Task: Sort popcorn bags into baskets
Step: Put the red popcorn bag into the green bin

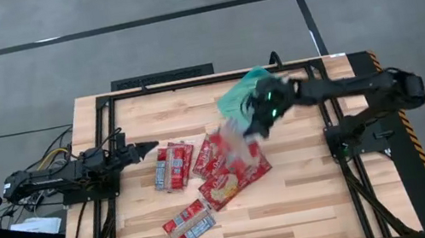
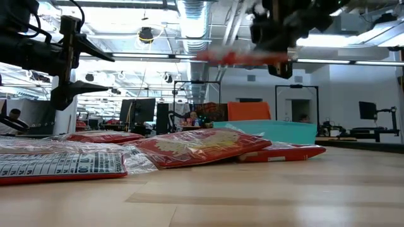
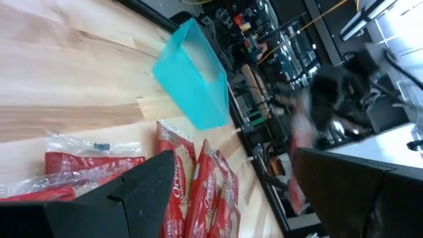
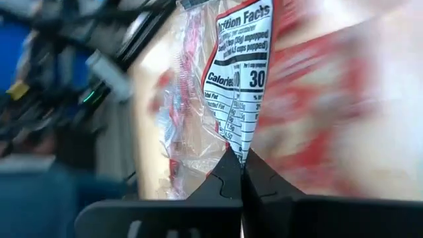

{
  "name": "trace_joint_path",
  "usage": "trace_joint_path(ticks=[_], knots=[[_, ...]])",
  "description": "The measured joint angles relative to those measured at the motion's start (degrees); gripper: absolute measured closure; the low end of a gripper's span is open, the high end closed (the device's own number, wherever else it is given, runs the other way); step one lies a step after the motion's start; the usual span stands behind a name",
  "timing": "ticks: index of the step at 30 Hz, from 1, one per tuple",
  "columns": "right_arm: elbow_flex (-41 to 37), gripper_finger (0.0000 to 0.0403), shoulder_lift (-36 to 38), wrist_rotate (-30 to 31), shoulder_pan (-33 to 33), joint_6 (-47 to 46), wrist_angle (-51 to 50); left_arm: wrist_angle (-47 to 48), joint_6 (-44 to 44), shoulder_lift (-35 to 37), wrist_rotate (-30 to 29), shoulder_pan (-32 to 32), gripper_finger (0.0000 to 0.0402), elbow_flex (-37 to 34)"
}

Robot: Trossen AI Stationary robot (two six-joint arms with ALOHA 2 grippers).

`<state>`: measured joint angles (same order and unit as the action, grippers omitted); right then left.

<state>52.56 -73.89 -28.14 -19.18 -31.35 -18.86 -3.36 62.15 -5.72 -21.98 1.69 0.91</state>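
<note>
R gripper [image 4: 242, 173] pinches a glossy popcorn bag [image 4: 241, 79] aloft, probably beside teal tray [image 1: 244, 89]; L gripper [image 1: 148, 148] spread.

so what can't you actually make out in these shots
- Held popcorn bag: pinched by the right gripper; motion-blurred in the high and low views.
- Teal basket: the right arm covers part of it from above, and the low view shows only its wall, so its contents stay unknown.
- Left gripper: open and idle; in its wrist view its fingers hide the nearest bags.
</note>
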Motion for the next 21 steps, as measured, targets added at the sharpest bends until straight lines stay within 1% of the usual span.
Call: trace_joint_path(ticks=[6,9,11,13,15,18,21], knots=[[0.0,0.0399,0.2,-1.2,-19.7,12.8,-9.1,-0.1,0.4,0.0,-1.3,0.0,0.011,0.0],[1.1,0.0398,-1.7,-1.8,-27.3,19.9,-14.8,-0.1,0.6,0.0,-1.8,0.0,0.011,0.0],[2.9,0.0396,-3.5,-1.7,-31.2,25.3,-18.9,-0.1,0.6,0.0,-2.6,0.0,0.011,0.0],[5.3,0.0396,-5.8,-1.0,-33.9,30.1,-22.5,-0.2,0.6,0.0,-3.6,0.0,0.011,0.0],[7.7,0.0398,-8.9,0.5,-35.3,33.8,-25.5,-0.2,0.6,0.0,-4.8,0.0,0.011,0.0],[11.7,0.0398,-13.1,2.7,-35.7,37.9,-28.9,-0.3,0.6,0.0,-6.1,0.0,0.011,0.0],[15.1,0.039,-17.0,7.0,-35.6,40.6,-31.2,-0.3,0.6,0.0,-6.6,0.0,0.011,0.0]])
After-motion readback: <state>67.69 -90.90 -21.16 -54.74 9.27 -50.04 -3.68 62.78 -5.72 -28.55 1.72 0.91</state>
